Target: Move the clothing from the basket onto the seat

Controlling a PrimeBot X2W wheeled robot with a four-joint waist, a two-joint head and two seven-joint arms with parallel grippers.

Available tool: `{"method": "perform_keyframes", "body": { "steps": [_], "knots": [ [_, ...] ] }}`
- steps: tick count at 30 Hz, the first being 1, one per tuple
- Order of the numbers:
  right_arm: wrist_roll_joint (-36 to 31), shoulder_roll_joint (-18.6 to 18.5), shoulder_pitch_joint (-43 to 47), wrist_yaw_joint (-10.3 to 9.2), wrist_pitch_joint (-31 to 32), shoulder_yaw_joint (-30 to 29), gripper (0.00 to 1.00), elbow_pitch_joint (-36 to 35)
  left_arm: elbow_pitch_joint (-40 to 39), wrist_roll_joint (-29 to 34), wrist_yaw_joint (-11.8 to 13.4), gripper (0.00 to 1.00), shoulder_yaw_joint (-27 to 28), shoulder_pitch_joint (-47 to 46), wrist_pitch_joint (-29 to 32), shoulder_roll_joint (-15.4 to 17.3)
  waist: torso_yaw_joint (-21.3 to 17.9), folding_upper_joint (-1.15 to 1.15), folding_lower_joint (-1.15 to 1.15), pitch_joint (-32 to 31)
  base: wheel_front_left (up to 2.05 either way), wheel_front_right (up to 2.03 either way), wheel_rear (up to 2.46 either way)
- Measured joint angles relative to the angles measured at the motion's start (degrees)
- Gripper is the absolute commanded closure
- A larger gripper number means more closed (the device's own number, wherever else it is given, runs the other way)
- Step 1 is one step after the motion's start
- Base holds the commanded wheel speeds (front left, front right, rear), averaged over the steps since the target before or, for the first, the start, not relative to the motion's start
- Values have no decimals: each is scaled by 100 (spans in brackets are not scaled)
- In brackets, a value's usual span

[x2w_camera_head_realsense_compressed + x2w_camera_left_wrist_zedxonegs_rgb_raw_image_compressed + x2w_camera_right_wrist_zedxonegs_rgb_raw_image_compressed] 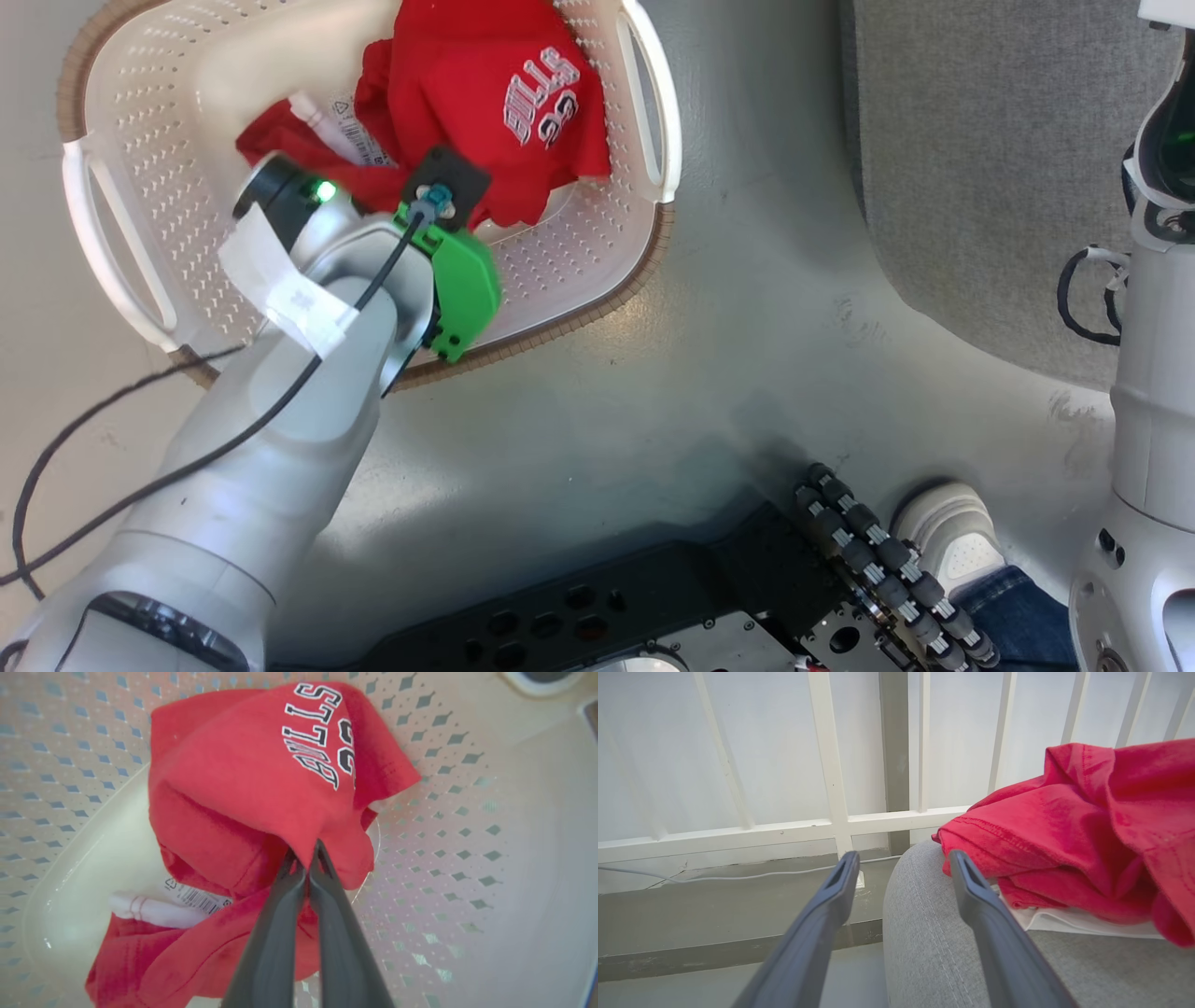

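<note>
Our left hand [303, 851] pressed together, pinching fold of red clothing [243, 774] heaped inside basket [467, 858], white lettering on top. Our right hand [903, 858] spread wide, gripping nothing, just beside another red garment [1064, 826] lying on grey seat [924, 942].

clothing [485, 103] in basket [140, 121], seat [980, 140] to right

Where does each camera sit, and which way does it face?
Head view: on the head, looking down at the basket, clothing and floor; left arm shows.
Left wrist view: on the left wrist, looking into the basket; left gripper shut on the clothing.
Right wrist view: on the right wrist, facing a white railing over the seat; right gripper open.
Shared: head and left wrist views both show basket and clothing.
</note>
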Motion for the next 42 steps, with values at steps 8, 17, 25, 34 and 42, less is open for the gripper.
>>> {"method": "perform_keyframes", "body": {
  "steps": [8,17,25,34,42],
  "knots": [
    [-14,14,3,25,0,-113,0,136,-191,-70,0,100,-388,-94,-493,-3,119,0,0,-170,0,0,0],
    [-158,22,272,171,0,-160,0,454,-278,-154,-1,100,-421,-101,-947,-11,311,0,0,-592,0,0,0],
    [-258,23,532,292,0,-136,0,760,-441,-438,-1,100,-345,-87,-1098,-24,488,0,0,-1042,0,0,0],
    [-361,25,891,389,0,-133,0,1057,-662,-552,-1,100,-226,64,-1149,-43,734,0,0,-1724,0,0,0],
    [-438,25,1295,471,0,-133,0,1340,-844,-647,-1,100,-164,238,-1151,-43,969,0,0,-2361,0,0,0]
  ]
}}
